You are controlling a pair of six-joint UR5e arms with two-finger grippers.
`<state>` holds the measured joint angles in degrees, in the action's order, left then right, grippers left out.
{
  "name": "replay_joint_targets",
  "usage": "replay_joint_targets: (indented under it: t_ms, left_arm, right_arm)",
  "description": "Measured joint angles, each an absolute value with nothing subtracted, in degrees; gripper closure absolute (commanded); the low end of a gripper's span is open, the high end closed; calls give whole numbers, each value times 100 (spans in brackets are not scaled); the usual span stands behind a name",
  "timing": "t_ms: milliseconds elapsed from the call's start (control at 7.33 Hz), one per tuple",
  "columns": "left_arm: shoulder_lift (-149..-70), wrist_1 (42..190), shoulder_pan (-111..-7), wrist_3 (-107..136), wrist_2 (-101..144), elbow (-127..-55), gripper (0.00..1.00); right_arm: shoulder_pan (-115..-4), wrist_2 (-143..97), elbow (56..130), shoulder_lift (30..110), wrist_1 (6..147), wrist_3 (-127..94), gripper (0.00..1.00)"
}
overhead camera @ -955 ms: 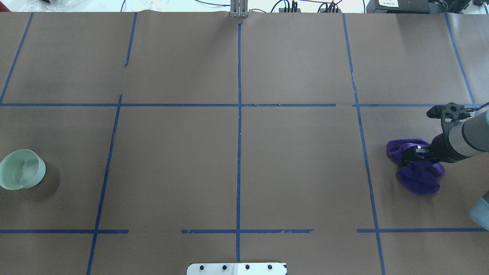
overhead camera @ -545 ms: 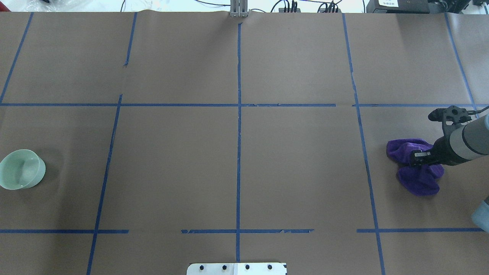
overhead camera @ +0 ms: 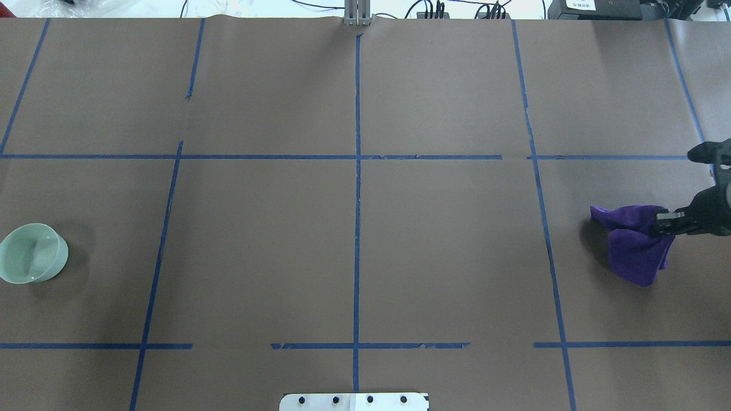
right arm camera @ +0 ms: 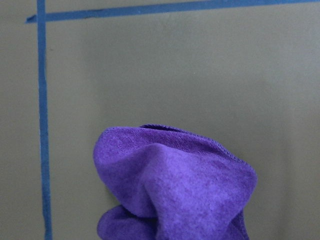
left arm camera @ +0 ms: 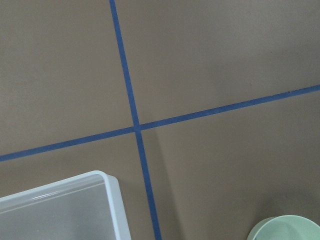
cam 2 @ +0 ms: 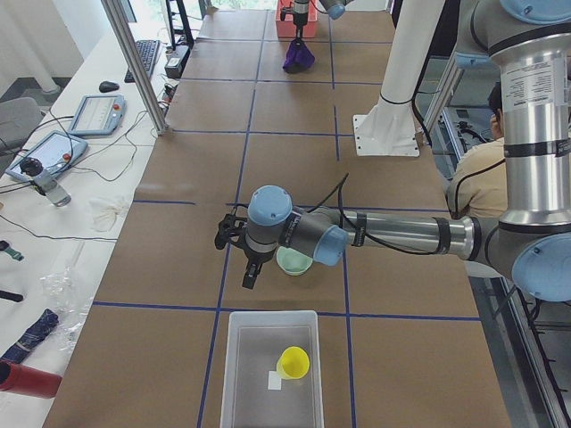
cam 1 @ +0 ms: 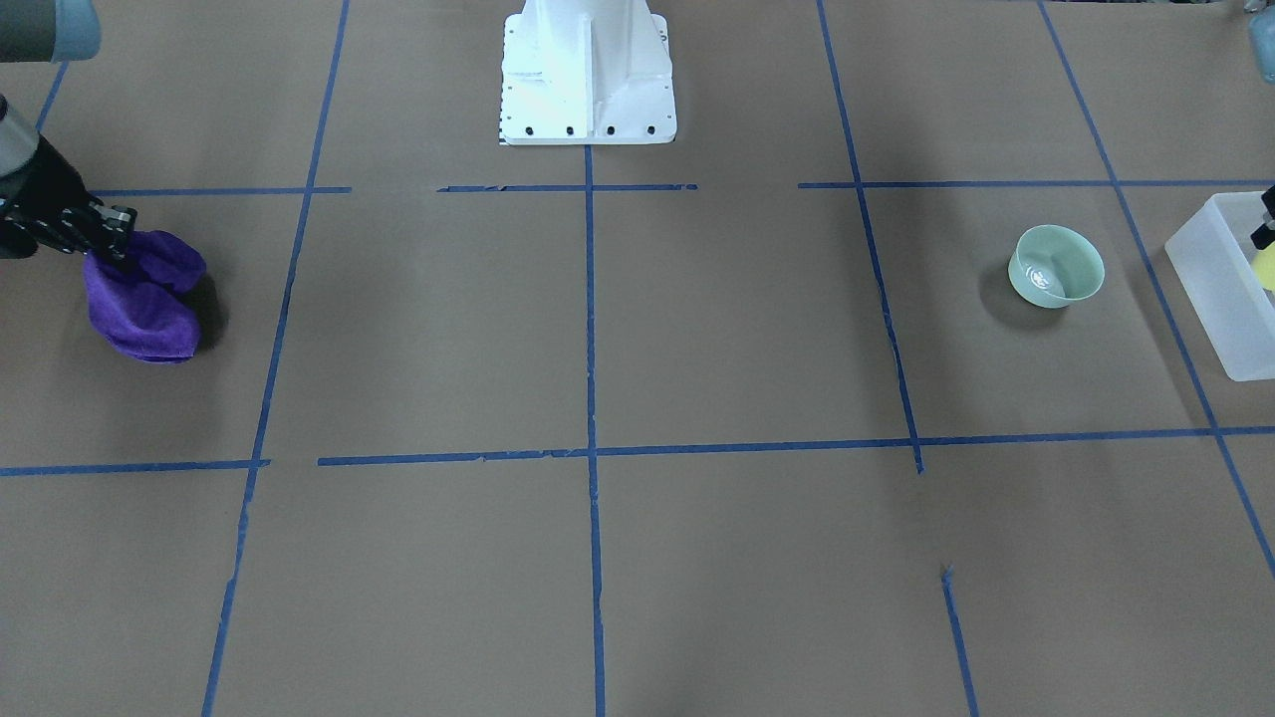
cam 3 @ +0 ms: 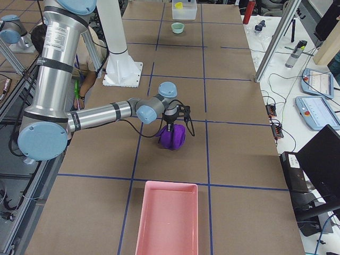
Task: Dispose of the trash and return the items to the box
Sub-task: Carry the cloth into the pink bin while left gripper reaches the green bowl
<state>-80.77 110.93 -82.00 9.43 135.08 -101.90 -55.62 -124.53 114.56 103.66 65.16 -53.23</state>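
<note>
lifting: the right gripper (overhead camera: 662,217) now has the crumpled purple fleece cloth (overhead camera: 633,251) gathered up and hanging from it. a second ago the cloth lay in two flat lobes on the brown paper-covered table (overhead camera: 445,240). gripper and cloth have since shifted toward the robot's right edge.
right fingers: pinched together on an upper fold of the cloth, with nothing else in them.
cloth height: mostly clear of the table. its lowest end is close to the paper or just brushing it, and i cannot tell which.
bowl: the small round pale mint-green bowl (overhead camera: 31,254) stands upright on the table in the same spot as before, near the box but outside it.
box: the translucent frosted-white rectangular plastic box (cam 2: 268,374) sits at the robot's left end, with the small yellow-green plastic cup (cam 2: 293,362) already inside it.
left gripper (cam 2: 252,273): hangs over the table between bowl and box. only the side view shows it, and its fingers are wide apart.
meaning: the grasp seems to have taken, so the cloth looks ready to be carried, probably to the pink rectangular tray (cam 3: 167,223) near that end. the bowl is not yet boxed.
</note>
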Motion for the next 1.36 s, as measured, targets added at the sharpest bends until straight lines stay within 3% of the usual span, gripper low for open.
replay_joint_targets:
  t_ms: [273, 682, 955, 1364]
  left_arm:
    - [-8070, 11192, -7734, 1232, 13511, -10269, 0]
    - [-8072, 11652, -7055, 2486, 13471, -10322, 0]
    - [-8068, 11761, -6660, 3128, 13307, -10327, 0]
    - [-7987, 11779, -6270, 3474, 13190, -10319, 0]
  right_arm:
    - [-6686, -13296, 11649, 10396, 6684, -4877, 100]
    - [-8450, -13546, 12044, 10353, 8880, -1893, 100]
    - [-9808, -13283, 11516, 9998, 10186, 657, 100]
    - [-10589, -12740, 9985, 9333, 10517, 2650, 100]
